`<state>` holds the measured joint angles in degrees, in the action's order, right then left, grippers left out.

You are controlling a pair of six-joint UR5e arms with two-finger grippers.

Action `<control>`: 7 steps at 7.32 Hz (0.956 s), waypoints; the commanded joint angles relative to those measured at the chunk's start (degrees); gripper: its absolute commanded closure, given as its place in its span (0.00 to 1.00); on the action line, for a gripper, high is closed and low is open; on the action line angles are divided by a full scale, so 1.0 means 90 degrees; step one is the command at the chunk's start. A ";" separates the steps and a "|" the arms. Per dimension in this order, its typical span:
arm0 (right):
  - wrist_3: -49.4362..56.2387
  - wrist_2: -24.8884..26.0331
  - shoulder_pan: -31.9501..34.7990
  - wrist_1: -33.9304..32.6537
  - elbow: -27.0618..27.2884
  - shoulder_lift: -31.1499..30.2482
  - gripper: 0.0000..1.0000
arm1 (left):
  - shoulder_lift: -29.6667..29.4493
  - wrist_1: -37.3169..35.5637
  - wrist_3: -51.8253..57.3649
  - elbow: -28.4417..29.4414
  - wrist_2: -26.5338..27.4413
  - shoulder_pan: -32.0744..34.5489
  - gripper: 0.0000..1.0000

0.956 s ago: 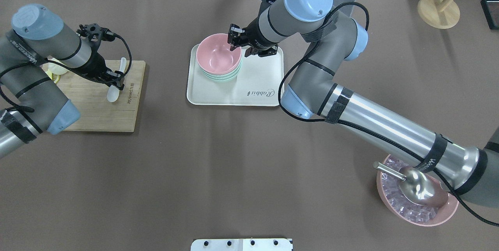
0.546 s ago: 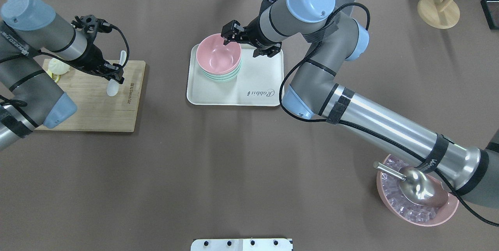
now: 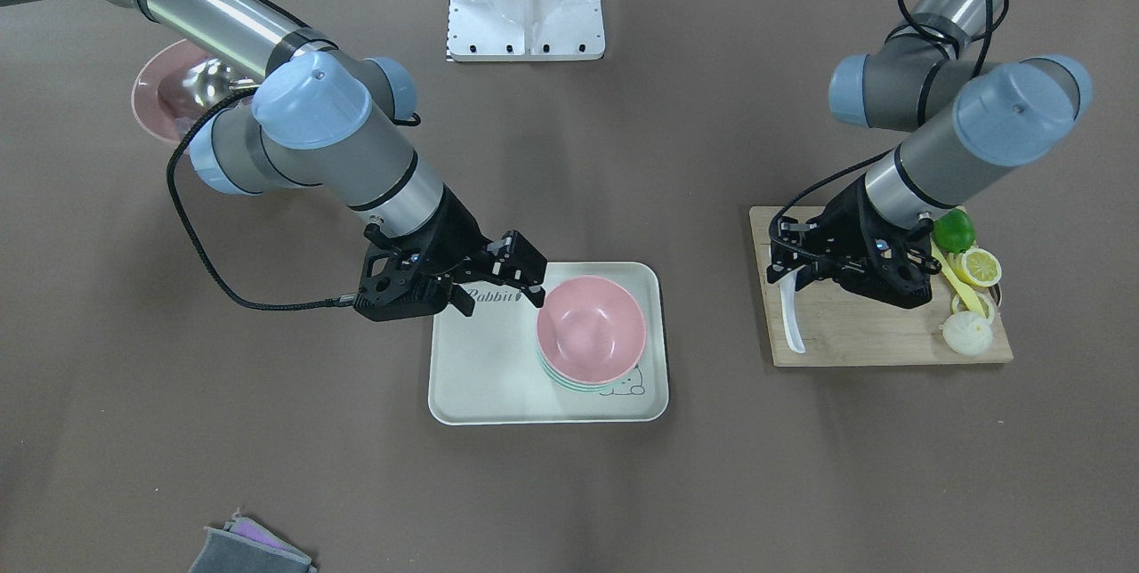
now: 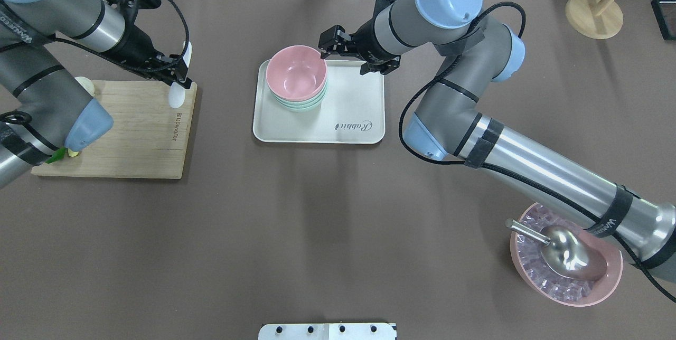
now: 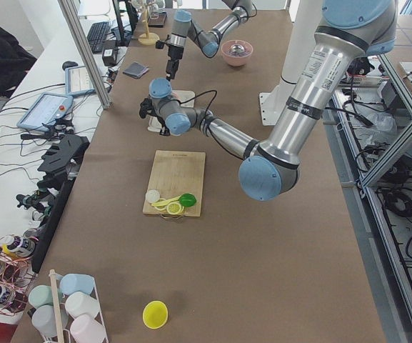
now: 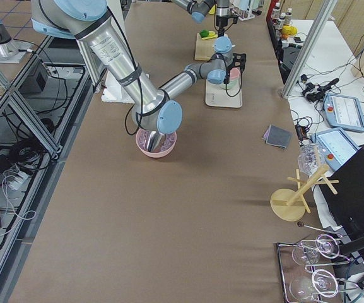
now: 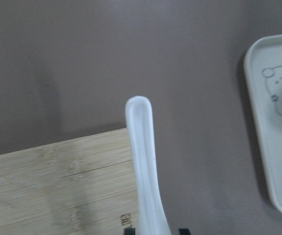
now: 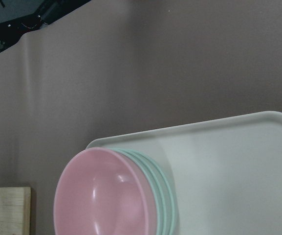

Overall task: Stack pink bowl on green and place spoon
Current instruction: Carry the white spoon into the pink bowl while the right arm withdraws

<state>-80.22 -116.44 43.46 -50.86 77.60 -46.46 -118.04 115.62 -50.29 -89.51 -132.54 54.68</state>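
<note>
Overhead exterior: stacking was judged done; spoon (image 4: 175, 98) was pinched by left pincer (image 4: 179, 80), right pincer (image 4: 343, 63) spread; transfer to pink bowl (image 4: 296, 73) required.

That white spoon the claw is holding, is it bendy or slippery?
The long white spoon is probably stiff: it juts straight from the left claw without sagging. Its smooth, glossy surface suggests it may slip or swivel in the pinch. It looks thin, so likely light.

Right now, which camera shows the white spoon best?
Exterior front-facing: the spoon's handle shows below the left claw. Overhead, the claw hides its middle; the left wrist view shows only one end. Side views: too small.
</note>
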 commanded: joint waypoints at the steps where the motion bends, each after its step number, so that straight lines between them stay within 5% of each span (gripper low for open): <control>1: 0.0814 -0.0546 0.0355 -0.0013 0.0322 -0.0578 0.00 | -0.0768 0.0054 -0.1167 -0.0065 0.0019 -0.0137 1.00; 4: 0.2015 -0.1210 0.0931 -0.0042 0.0313 -0.1174 0.00 | -0.1901 0.0373 -0.1444 0.1024 0.1549 -0.0849 1.00; 7: 0.2546 -0.1740 0.1450 -0.0042 0.0323 -0.1497 0.00 | -0.1933 0.1079 -0.1463 0.1537 0.1973 -0.1114 1.00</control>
<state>-58.83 -130.98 55.14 -51.21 80.49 -59.02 -135.32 124.36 -63.33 -76.47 -115.55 45.25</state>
